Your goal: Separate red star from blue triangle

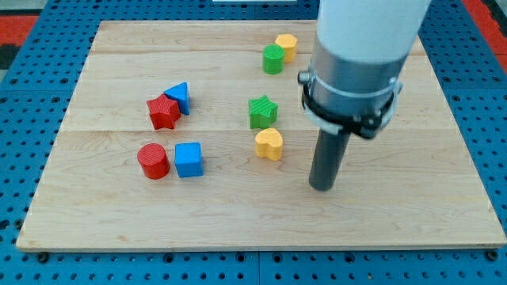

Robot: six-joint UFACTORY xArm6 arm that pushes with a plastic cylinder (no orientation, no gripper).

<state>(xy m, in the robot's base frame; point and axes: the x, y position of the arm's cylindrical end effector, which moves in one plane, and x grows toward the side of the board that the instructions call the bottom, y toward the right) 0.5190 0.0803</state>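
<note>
Look at the view's left side of the tabletop (119, 206). You will see the red star (163, 112) touching the blue triangle (179, 96), which sits just up and to its right. Your arm has no gripper, only a rod. My tip (322, 187) rests well apart from them, on the right, near the yellow heart (269, 144).

Arm (360, 39): fat pale-grey cyl housing, black clamp ring w/ lugs, straight dark rod, blunt tip (322, 188).
</note>
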